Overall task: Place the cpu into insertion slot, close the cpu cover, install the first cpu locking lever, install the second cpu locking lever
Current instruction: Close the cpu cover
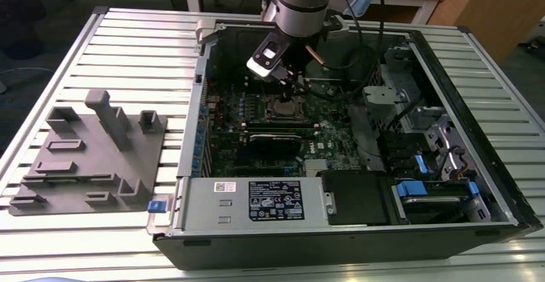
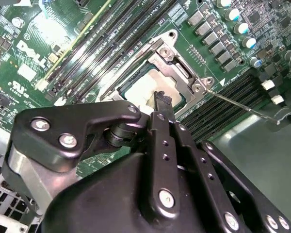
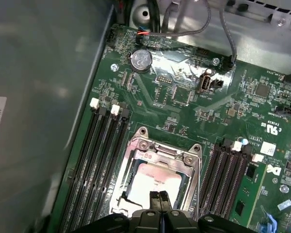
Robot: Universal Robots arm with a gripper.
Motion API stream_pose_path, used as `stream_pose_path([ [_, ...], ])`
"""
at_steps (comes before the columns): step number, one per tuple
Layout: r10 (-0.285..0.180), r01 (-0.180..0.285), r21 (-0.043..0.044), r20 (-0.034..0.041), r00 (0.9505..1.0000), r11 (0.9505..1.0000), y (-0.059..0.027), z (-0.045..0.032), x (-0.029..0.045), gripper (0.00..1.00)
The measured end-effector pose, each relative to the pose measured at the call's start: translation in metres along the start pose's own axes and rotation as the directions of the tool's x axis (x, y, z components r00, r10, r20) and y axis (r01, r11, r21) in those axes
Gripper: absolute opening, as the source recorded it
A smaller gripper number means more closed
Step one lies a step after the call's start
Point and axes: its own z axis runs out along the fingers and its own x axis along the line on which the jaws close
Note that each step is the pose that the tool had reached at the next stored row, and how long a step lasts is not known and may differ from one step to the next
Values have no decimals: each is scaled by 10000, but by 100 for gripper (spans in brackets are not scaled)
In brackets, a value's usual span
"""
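Observation:
My gripper [image 1: 294, 92] reaches down into the open computer case, right over the insertion slot [image 1: 285, 108] on the green board. In both wrist views the cpu [image 3: 153, 182] lies in the socket, its pale silvery top [image 2: 140, 90] showing through the window of the cpu cover [image 3: 160, 154]. The cover [image 2: 177, 68] lies flat over it. My gripper [image 3: 159, 196] is shut, its fingers pressed together with nothing between them, and the tip [image 2: 162, 99] is at the chip's top near the window's edge. A thin metal locking lever [image 2: 233, 99] sticks out from a socket corner over the memory slots.
Black memory slots [image 3: 104, 155] flank the socket on both sides. A coin battery [image 3: 140, 59] and cables [image 3: 228, 34] lie beyond it. The case holds a power supply [image 1: 255, 199] and blue-tabbed drive bays [image 1: 425, 189]. A grey fixture [image 1: 85, 154] sits on the table at the exterior view's left.

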Motion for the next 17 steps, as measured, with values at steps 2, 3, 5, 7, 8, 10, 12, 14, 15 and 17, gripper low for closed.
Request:
stream_pose_path([
  [2, -1, 1, 0, -1, 10000, 10000, 0, 0, 0, 11],
  [3, -2, 2, 0, 0, 10000, 10000, 0, 0, 0, 11],
  [5, -28, 28, -1, -2, 10000, 10000, 0, 1, 0, 11],
  [7, -233, 233, 0, -15, 9997, 9997, 1, 1, 1, 11],
  [8, -374, 374, 1, -22, 9993, 9993, 0, 1, 1, 11],
  [10, -699, 699, 6, -31, 9976, 9976, 0, 2, 0, 11],
  [12, -1062, 1062, 14, -35, 9943, 9943, 0, 3, 0, 11],
  [14, -1413, 1413, 21, -39, 9900, 9900, 0, 5, 0, 11],
  [15, -1590, 1590, 24, -42, 9873, 9873, 0, 6, 0, 11],
  [17, -1944, 1944, 31, -46, 9809, 9809, 0, 7, 0, 11],
])
